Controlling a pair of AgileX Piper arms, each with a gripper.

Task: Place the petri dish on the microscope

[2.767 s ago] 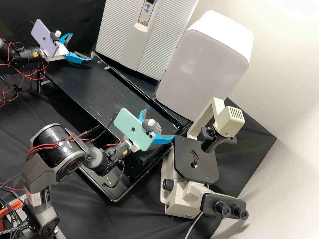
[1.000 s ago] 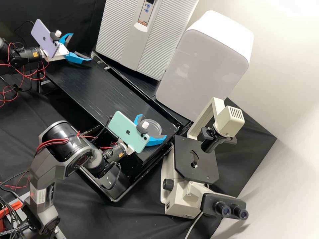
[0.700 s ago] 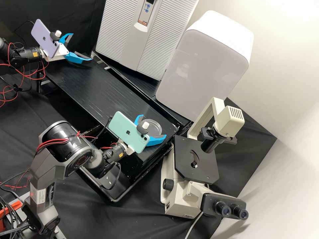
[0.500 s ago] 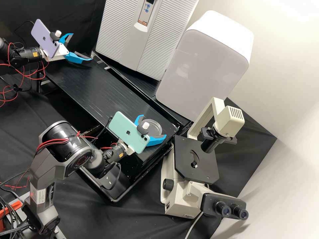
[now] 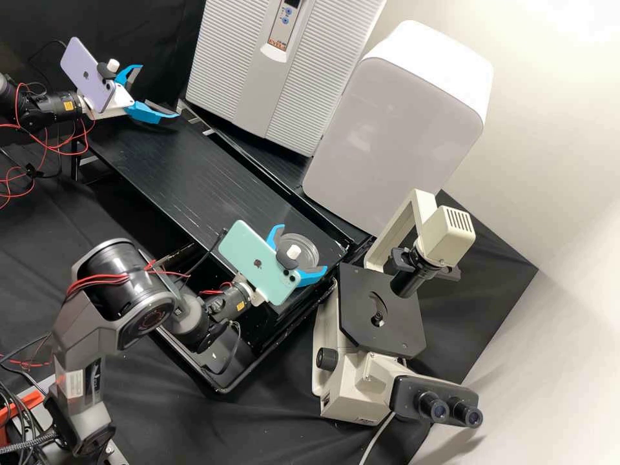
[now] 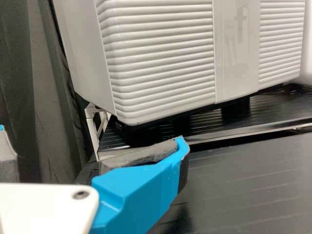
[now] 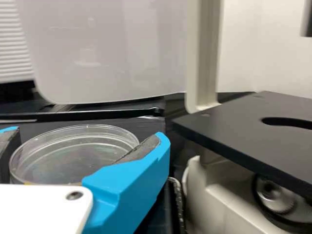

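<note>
The clear, shallow petri dish (image 7: 73, 157) lies nearly level, flat face up, its round outline the same across every way. The right gripper (image 5: 304, 247) is clamped on its sides at the bench's end (image 5: 213, 187), near the microscope (image 5: 391, 310); the left gripper (image 5: 159, 91) has its fingers spread apart.

The right tool (image 5: 304, 246) has closed on the petri dish (image 5: 310, 248); both edged toward the microscope (image 5: 381, 336).

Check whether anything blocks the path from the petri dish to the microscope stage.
Nothing visible stands between the petri dish, held in the right gripper, and the stage; the black condenser tube overhangs the stage, though.
</note>
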